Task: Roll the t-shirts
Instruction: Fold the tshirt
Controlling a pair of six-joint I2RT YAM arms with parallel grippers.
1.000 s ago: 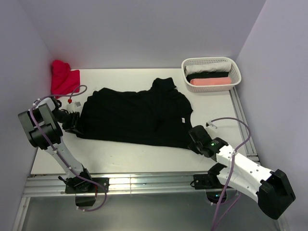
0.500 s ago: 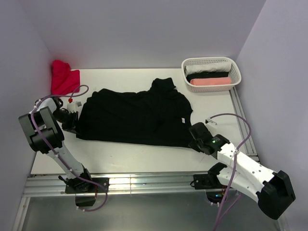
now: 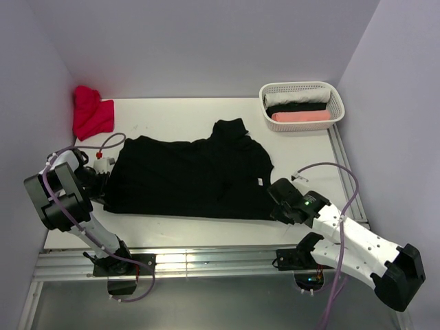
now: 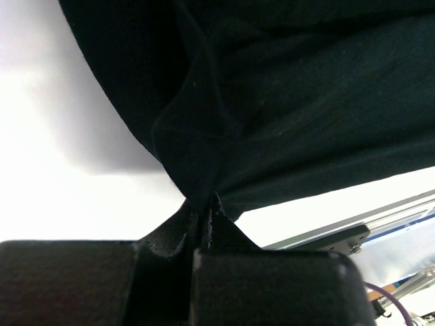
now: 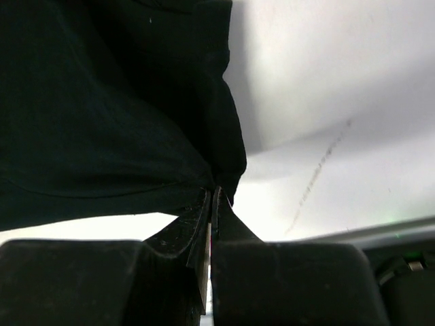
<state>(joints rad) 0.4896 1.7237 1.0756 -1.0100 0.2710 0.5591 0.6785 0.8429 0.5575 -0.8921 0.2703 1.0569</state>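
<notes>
Aluminium rail (image 3: 206,260) runs along the near edge of the white table (image 3: 179,117), with both arm bases bolted to it. Just beyond it the black t-shirt (image 3: 189,175) lies spread flat across the middle of the table, its near edge close to the table's near edge.

The left gripper (image 3: 102,180) sits at the shirt's left edge. From above, its fingers are hard to separate from the dark cloth. The left wrist view settles it: the left gripper (image 4: 204,204) is pinched tight on a small peak of black fabric, and the rest of the shirt runs out of the frame at the top.

The right gripper (image 3: 276,199) is at the shirt's near right corner. In its wrist view the right gripper (image 5: 212,197) is likewise clamped on a pinch of the black cloth, with bare table to the right.

A small white tag (image 3: 261,181) shows on the shirt near its right edge. One sleeve (image 3: 230,128) sticks out toward the far side; the other cannot be made out.

At the far left a bunched red cloth (image 3: 91,113) lies against the wall, its shape too crumpled to read. At the far right a white basket (image 3: 337,103) holds three rolls (image 3: 299,108), white, black and pink, only their tops visible.
</notes>
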